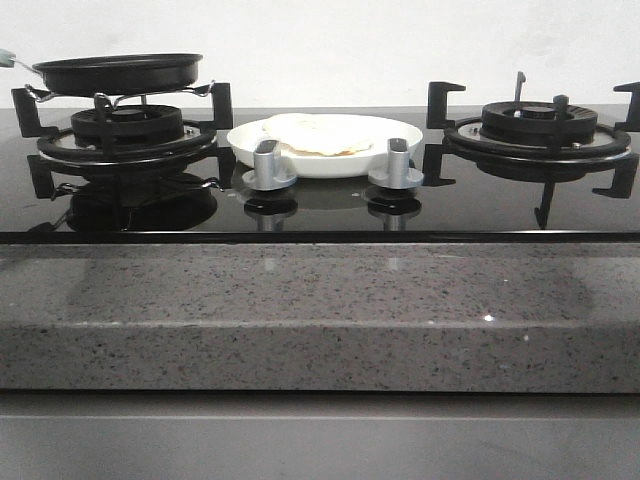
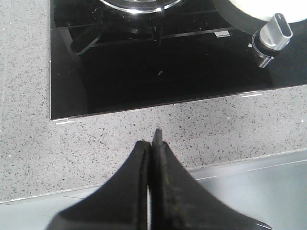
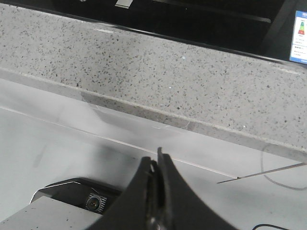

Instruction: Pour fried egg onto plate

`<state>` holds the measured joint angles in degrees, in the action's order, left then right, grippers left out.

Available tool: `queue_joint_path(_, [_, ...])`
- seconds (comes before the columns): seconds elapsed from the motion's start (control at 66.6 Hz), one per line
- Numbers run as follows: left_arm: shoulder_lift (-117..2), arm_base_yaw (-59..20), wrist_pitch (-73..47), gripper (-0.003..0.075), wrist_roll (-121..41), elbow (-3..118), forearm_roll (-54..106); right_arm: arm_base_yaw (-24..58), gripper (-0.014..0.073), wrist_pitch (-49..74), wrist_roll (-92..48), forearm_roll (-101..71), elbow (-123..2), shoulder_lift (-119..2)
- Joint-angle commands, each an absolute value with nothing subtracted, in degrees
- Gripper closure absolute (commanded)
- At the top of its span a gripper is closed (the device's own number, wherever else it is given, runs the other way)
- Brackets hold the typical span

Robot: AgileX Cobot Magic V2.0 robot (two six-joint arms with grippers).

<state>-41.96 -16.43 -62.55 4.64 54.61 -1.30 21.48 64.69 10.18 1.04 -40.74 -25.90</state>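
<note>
While both grippers (image 2: 152, 139) (image 3: 158, 160) hang pinched empty, the fried egg (image 1: 318, 134) overlaps the plate (image 1: 250, 140) rim.

The pan's handle (image 1: 8, 60) runs off the frame at nine o'clock. Two knobs (image 1: 268, 166) block the plate's (image 1: 243, 142) near rim, and the sticker (image 3: 300, 38) at three o'clock is cropped, print unreadable.
</note>
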Motion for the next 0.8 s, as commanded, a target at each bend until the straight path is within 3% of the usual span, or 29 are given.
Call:
queue_joint_path(0.0, [-41.91, -16.77, -59.26, 0.074, 5.08, 55.92, -1.01, 21.47, 0.0702, 61.62, 9.86, 1.93, -41.99, -26.18])
queue_joint_path(0.225, [-36.18, -14.15, -53.07, 0.074, 4.84, 50.13, -3.47, 21.47, 0.0702, 61.68, 9.86, 1.93, -41.99, -26.18])
queue_joint_path(0.481, [-22.26, -8.0, -27.64, 0.074, 4.84, 30.91, -3.08, 21.47, 0.0702, 61.68, 9.86, 1.93, -41.99, -26.18])
queue_joint_path(0.781, [-5.03, -5.7, -8.94, 0.074, 4.96, 9.05, -1.01, 21.47, 0.0702, 61.68, 9.86, 1.93, -41.99, -26.18])
